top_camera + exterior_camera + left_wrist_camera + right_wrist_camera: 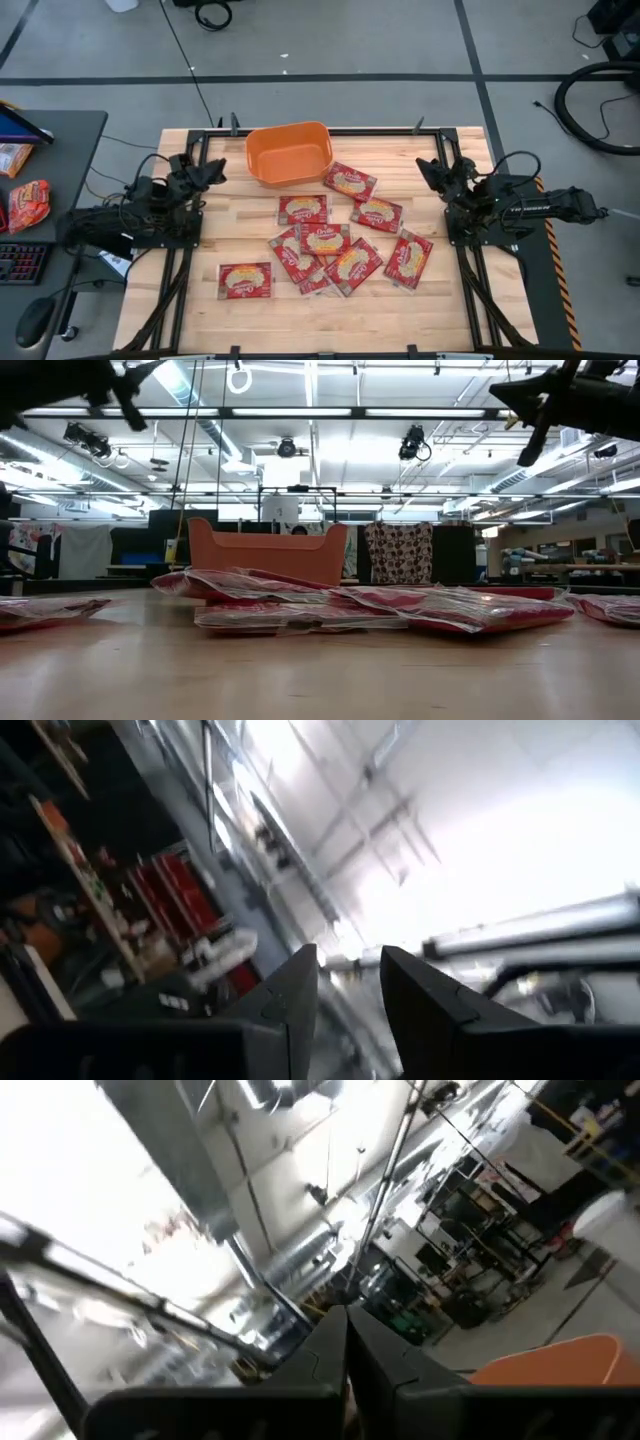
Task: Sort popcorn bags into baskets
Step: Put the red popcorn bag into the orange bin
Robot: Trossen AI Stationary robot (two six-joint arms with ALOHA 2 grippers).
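Wooden tabletop [200, 320] carries the popcorn bags [325, 240] scattered mid-surface, near the orange basket [289, 153] at its far edge. My left end effector [210, 172] hangs narrowly parted, empty, left of them; my right end effector [432, 170] hangs closed, empty, right of them.

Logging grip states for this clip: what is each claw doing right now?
Left claw: open, empty, moving over the table's left side.
Right claw: shut, empty, parked at the right edge.
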